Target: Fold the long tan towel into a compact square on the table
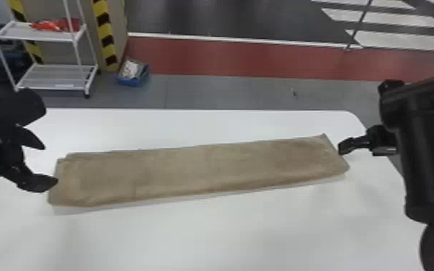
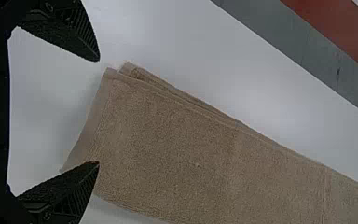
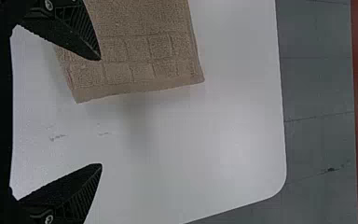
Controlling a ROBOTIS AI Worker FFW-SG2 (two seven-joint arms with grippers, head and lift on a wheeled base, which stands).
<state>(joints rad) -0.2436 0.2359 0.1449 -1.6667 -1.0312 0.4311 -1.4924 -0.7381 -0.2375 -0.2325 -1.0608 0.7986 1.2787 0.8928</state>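
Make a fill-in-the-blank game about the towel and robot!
The long tan cloth towel lies on a flat, round-cornered table coloured ____.
The black left gripper and black right gripper are not shut but ____.
Beyond the table, a small plastic bin coloured ____ sits on the grey floor.

Missing words: white; open; blue.

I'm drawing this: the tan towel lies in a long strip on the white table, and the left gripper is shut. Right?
Nearly: the left gripper is open, fingers wide apart in the left wrist view. The tan towel and white table are right.
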